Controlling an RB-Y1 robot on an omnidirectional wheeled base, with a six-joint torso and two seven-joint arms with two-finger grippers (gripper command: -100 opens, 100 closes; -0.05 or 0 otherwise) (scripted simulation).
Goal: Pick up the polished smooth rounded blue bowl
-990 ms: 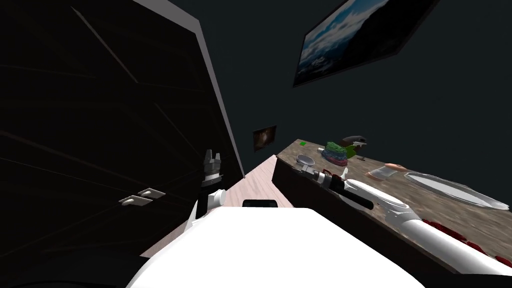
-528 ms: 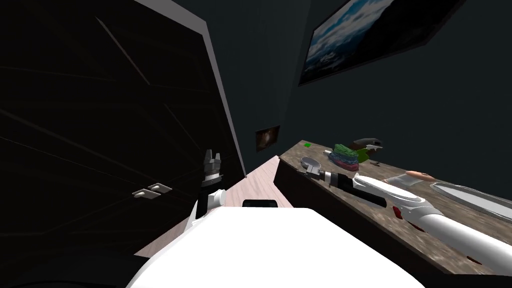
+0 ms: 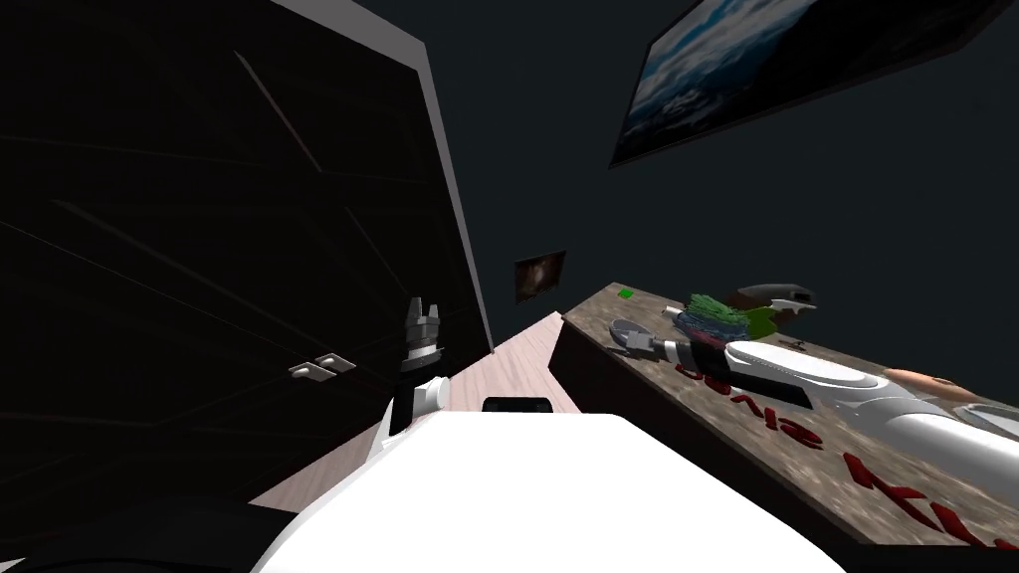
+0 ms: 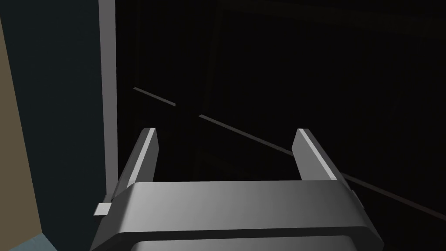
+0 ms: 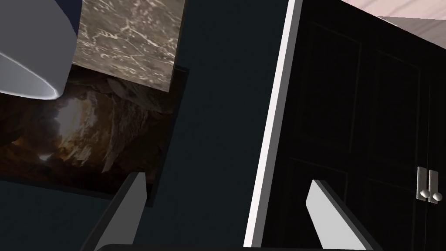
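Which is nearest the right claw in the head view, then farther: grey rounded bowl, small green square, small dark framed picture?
1. Grey rounded bowl, at the right claw's tips on the brown mottled table.
2. Small green square, near the table's far corner.
3. Small dark framed picture, on the wall beyond the table.

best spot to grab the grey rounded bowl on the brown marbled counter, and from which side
Probably the thin rim of the grey rounded bowl, one finger inside, one outside, coming down from above on the side nearest the open right gripper; it seems upright and its wall curves smoothly.
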